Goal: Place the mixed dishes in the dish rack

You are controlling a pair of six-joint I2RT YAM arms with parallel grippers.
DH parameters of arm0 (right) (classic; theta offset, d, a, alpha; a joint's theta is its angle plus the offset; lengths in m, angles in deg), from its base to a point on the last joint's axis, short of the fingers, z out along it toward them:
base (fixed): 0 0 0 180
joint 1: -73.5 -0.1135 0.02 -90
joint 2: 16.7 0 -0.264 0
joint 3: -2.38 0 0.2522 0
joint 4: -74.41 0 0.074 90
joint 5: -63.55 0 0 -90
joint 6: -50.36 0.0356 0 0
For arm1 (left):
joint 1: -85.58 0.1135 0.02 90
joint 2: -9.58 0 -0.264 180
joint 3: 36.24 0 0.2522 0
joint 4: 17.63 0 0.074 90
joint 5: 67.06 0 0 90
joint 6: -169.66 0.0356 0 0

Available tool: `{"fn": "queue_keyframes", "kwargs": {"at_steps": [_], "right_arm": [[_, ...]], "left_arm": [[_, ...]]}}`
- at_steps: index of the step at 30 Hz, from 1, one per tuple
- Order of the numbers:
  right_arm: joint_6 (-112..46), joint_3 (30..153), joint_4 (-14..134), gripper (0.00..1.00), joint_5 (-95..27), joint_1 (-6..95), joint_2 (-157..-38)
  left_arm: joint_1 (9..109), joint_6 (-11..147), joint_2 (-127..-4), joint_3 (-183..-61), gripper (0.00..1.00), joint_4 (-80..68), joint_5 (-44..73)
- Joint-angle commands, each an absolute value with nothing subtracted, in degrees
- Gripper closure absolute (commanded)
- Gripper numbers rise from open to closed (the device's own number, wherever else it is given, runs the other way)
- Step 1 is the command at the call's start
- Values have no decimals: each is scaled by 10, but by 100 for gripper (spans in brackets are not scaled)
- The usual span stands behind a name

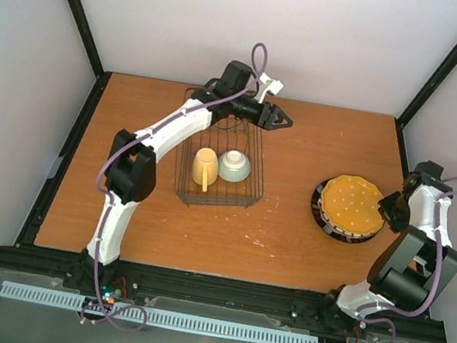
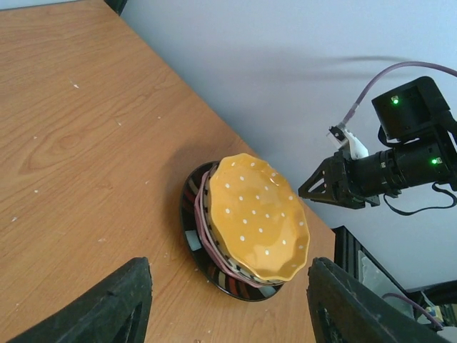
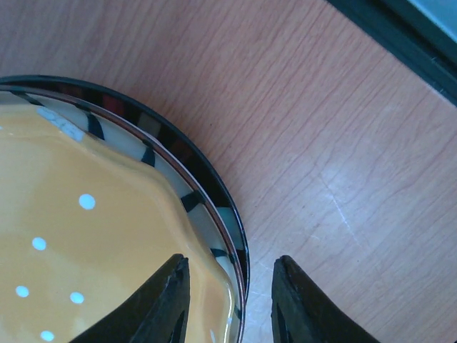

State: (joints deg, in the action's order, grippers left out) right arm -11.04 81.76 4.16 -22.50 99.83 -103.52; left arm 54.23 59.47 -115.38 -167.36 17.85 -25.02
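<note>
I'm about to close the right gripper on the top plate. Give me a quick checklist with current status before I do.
1. Right gripper open: ok.
2. It straddles the plate stack rim, orange dotted plate on one side, table on the other: ok.
3. Grasp takes only the top plate: cannot tell.
4. Left gripper open, empty, away from stack: ok.
5. Dish rack room beyond mug and bowl: ok.

No legible text, label, brand or number on anything.
</note>
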Motion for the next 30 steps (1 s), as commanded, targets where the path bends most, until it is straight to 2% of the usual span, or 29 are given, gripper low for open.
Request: {"fn": "queue_keyframes", "kwargs": {"at_steps": [1, 17, 21, 26, 30], "right_arm": [[-96, 811, 51, 68, -241, 1000, -1058], [-88, 782, 79, 73, -278, 1001, -1078], [-92, 777, 83, 80, -283, 1000, -1081], [-98, 777, 86, 97, -291, 1000, -1085], [-99, 777, 90, 97, -301, 1000, -1081]], "left_arm": [[545, 622, -1130, -1674, 39, 197, -234], [546, 622, -1122, -1647, 38, 192, -219], [546, 620, -1119, -1638, 39, 190, -218], [546, 619, -1116, -1630, 39, 188, -215], [546, 620, -1115, -1630, 38, 189, -212]]}}
